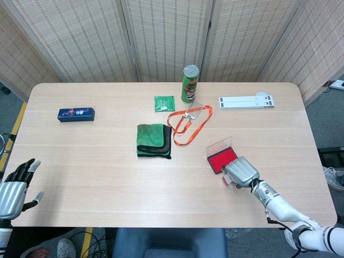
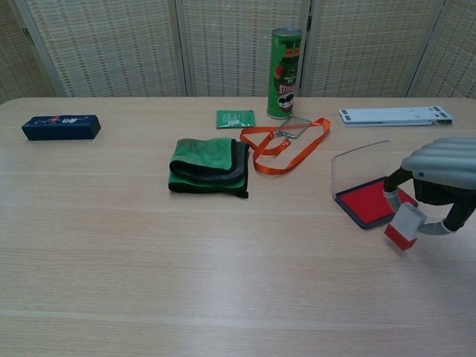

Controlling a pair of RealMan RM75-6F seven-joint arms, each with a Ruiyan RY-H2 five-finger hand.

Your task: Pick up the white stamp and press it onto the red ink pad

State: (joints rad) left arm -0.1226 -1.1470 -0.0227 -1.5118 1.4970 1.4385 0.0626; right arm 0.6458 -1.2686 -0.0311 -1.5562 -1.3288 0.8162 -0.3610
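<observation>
right robot hand (image 2: pixel 439 190) pinching small white block stamp (image 2: pixel 405 225) — red face tilted down, inked | flat red ink pad (image 2: pixel 370 203) just beyond | left robot hand (image 1: pixel 15 185) open, idle

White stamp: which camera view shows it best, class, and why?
The chest view: the white stamp shows side-on with its red face, pinched by the right hand. In the head view the hand covers most of it.

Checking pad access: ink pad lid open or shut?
Open: the clear lid stands upright behind the exposed red ink pad.
</observation>
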